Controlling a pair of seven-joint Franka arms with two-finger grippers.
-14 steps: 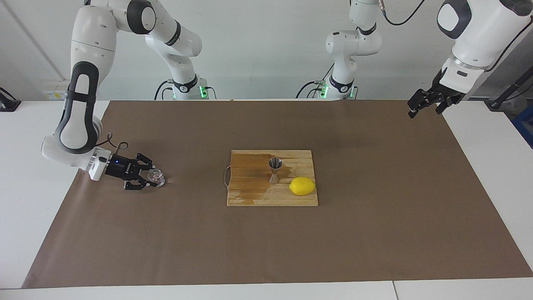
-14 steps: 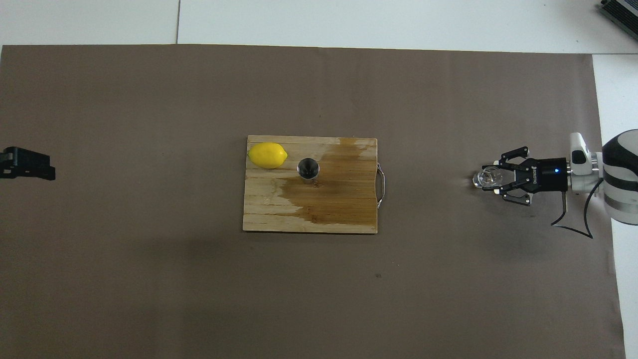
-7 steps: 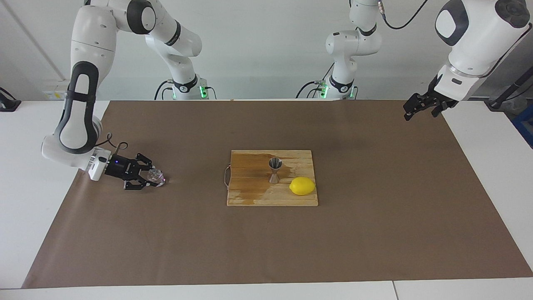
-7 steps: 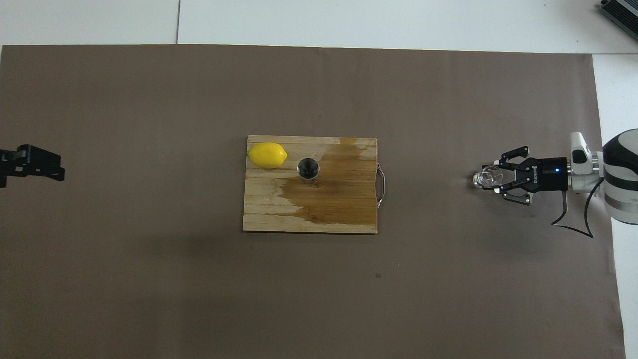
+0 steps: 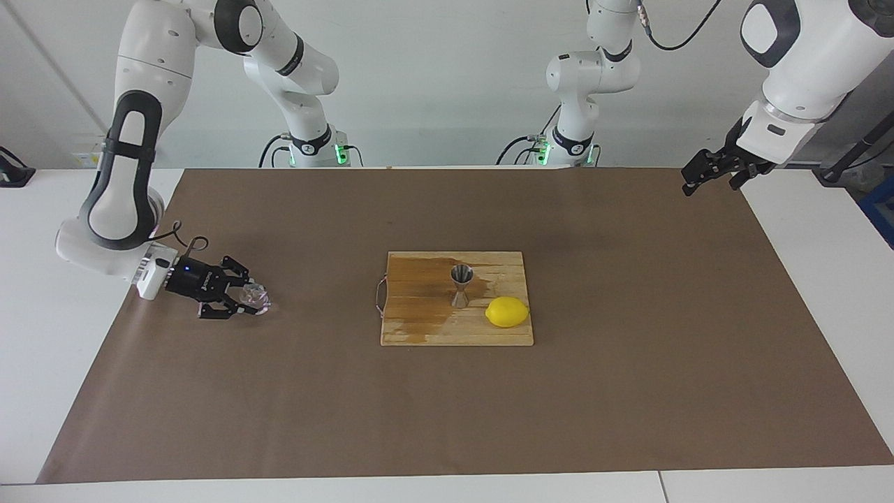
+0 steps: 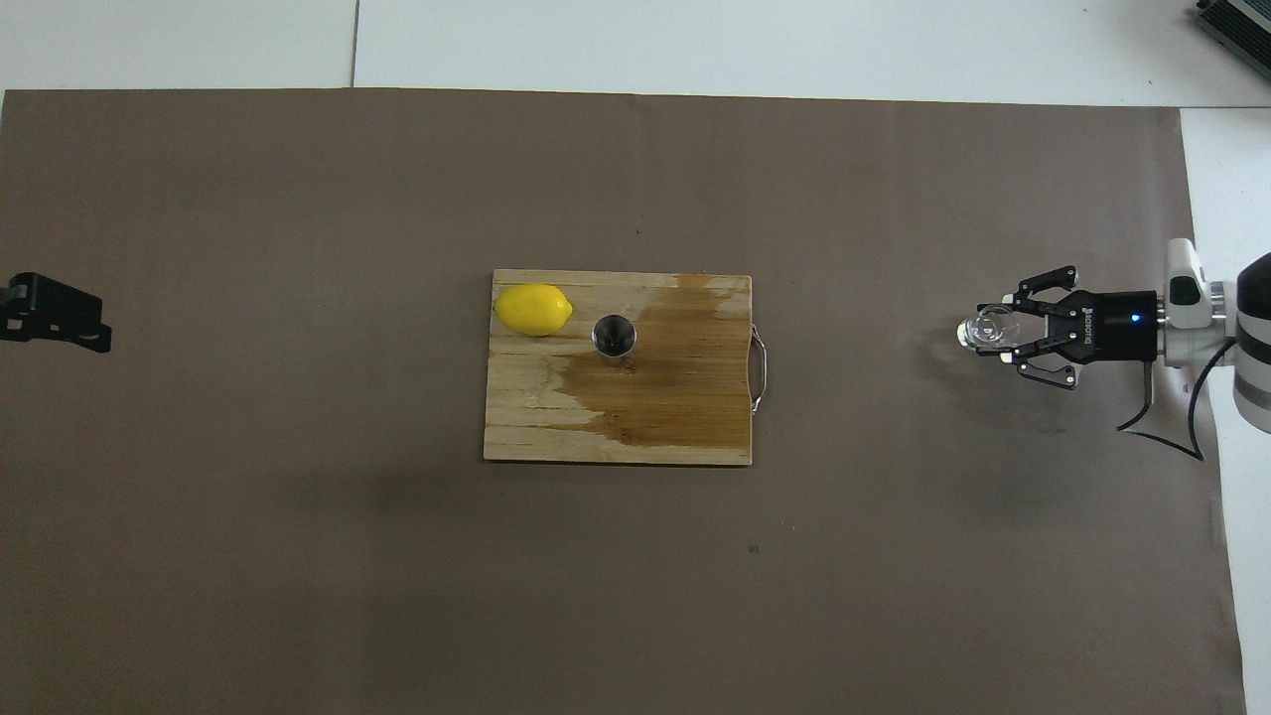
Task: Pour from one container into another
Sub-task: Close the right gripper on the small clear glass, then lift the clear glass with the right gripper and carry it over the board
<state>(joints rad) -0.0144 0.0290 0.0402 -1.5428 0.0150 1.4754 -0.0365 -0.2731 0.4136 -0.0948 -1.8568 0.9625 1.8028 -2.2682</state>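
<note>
The tiny clear glass cup (image 5: 255, 298) (image 6: 991, 328) sits between the fingertips of my right gripper (image 5: 251, 301) (image 6: 996, 334), which reaches in slanting downward and low over the brown paper at the right arm's end of the table, shut on it. Whether the cup touches the paper I cannot tell. The steel jigger (image 5: 461, 285) (image 6: 614, 336) stands upright on the wooden board (image 5: 419, 328) (image 6: 675, 417) in the middle of the table, beside a yellow lemon (image 5: 507, 311) (image 6: 533, 309). My left gripper (image 5: 709, 183) (image 6: 60, 313) waits open and bare, raised over the paper's edge at the left arm's end.
A dark wet stain covers much of the board around the jigger. A metal handle (image 6: 760, 369) sticks out of the board's edge toward the right arm's end. Brown paper (image 5: 628, 391) covers most of the white table.
My right gripper has drawn back a little toward the right arm's end with the cup in it. The left gripper has shifted slightly in the air. Jigger, lemon and board have not moved.
</note>
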